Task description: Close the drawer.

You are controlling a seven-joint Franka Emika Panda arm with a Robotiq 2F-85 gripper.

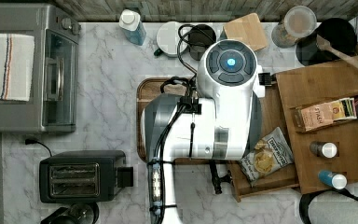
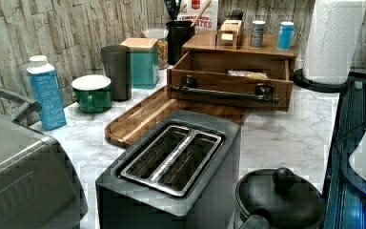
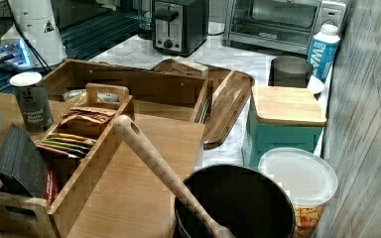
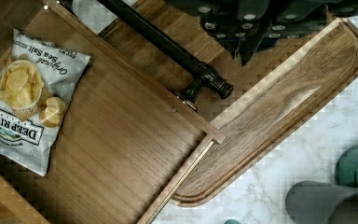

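The drawer stands pulled out of the wooden cabinet, with a bag of chips lying inside it. Its long black bar handle runs across the front, also plain in the left view as the handle on the drawer. In the wrist view my gripper hovers above the serving tray, just outside the drawer's front and close to one end of the handle, not touching it. In the top view the white arm covers the drawer's front and the tray.
A rounded dark wooden tray lies on the marble counter against the drawer's front. A toaster, toaster oven, blue bottle, green mug and grey cup stand around. The cabinet top holds a tea box and bottles.
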